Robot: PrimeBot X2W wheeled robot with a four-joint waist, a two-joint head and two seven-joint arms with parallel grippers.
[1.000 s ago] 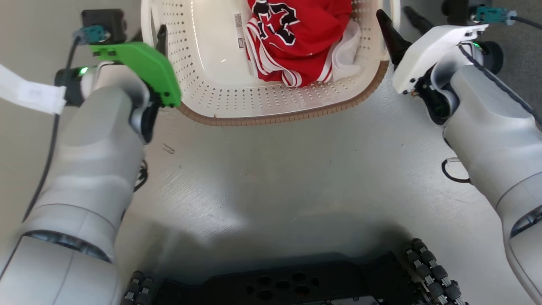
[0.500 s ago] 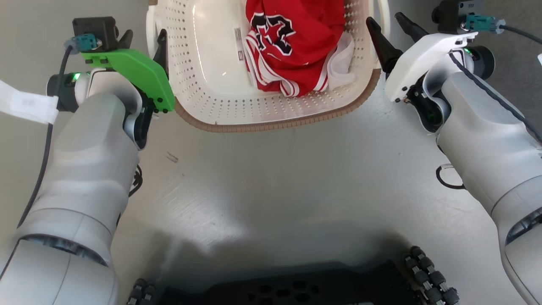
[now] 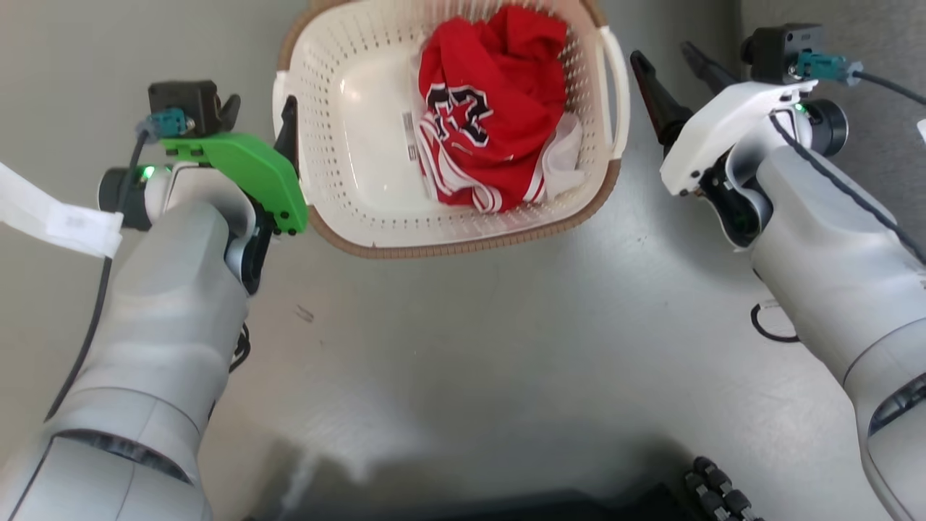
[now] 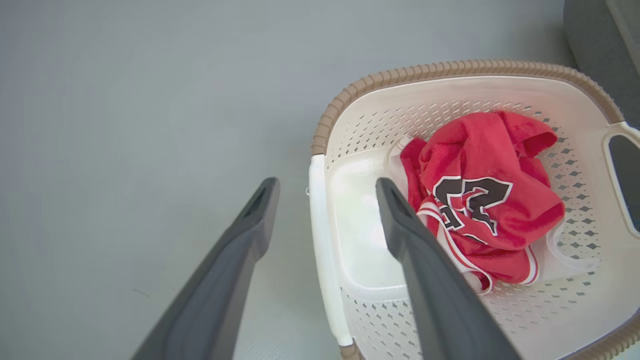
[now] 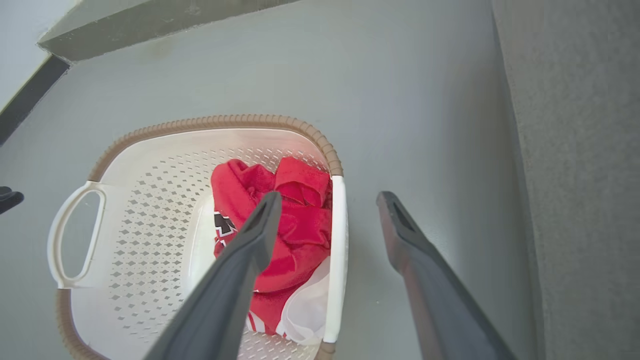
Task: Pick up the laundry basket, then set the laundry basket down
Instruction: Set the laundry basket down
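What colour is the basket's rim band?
Brown, woven-look, on the laundry basket; clearest in the left wrist view.

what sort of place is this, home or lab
Likely an indoor home-style room, though a test space is possible: a laundry basket holding a red jersey sits on a grey floor, near a dark baseboard.

Left hand (image 4: pixel 326 184) spread; laundry basket (image 4: pixel 425 72) handle (image 4: pixel 320 225) between fingers (image 4: pixel 425 280); red jersey (image 4: pixel 480 165) inside.

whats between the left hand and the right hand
The laundry basket, holding a red jersey, sits between the left hand and right hand in the head view.
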